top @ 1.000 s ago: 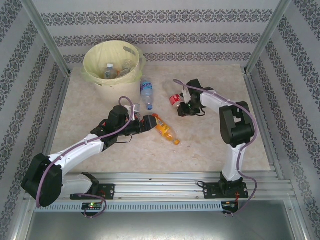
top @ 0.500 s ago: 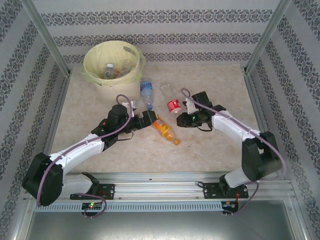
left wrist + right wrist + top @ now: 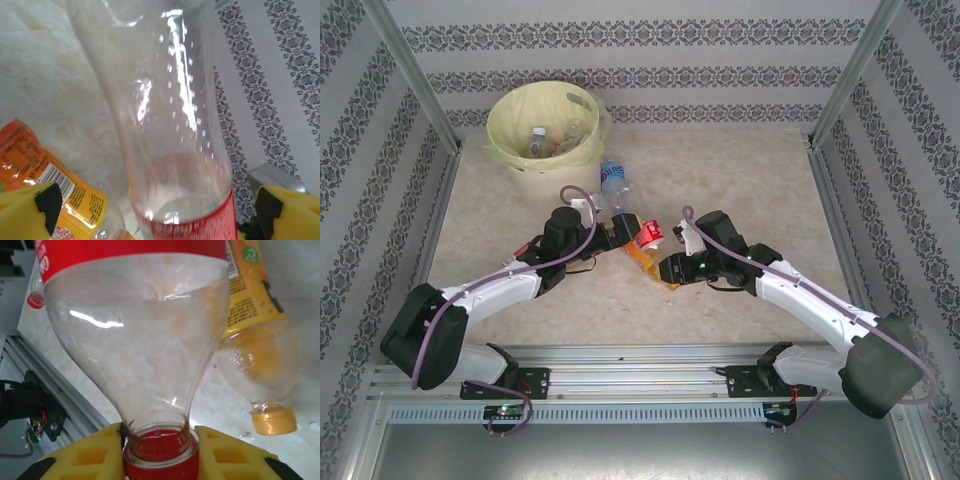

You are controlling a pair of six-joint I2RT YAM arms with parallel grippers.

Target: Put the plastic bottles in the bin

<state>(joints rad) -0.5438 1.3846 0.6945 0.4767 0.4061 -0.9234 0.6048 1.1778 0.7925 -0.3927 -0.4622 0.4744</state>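
Observation:
My right gripper [image 3: 672, 268] [image 3: 160, 452] is shut on the red cap and neck of a clear red-labelled bottle [image 3: 648, 236] [image 3: 140, 340]. It holds the bottle out at mid-table. The bottle's base end [image 3: 175, 125] lies between the fingers of my left gripper [image 3: 622, 232] [image 3: 155, 212], which is open, its pads apart from the plastic. An orange-labelled bottle [image 3: 642, 258] [image 3: 45, 172] [image 3: 255, 350] lies on the table just under both grippers. A blue-labelled bottle [image 3: 613, 178] lies beside the cream-yellow bin [image 3: 510, 110], which has several bottles [image 3: 538, 140] inside.
Patterned walls and metal posts close in the table at the back and both sides. The marble tabletop [image 3: 750, 180] stretches open to the right and along the front. An aluminium rail [image 3: 650, 360] with the arm bases runs along the near edge.
My right arm rose and came toward the front, carrying the red-labelled bottle to the table's centre. My left gripper stayed open and now brackets the red-labelled bottle's base.

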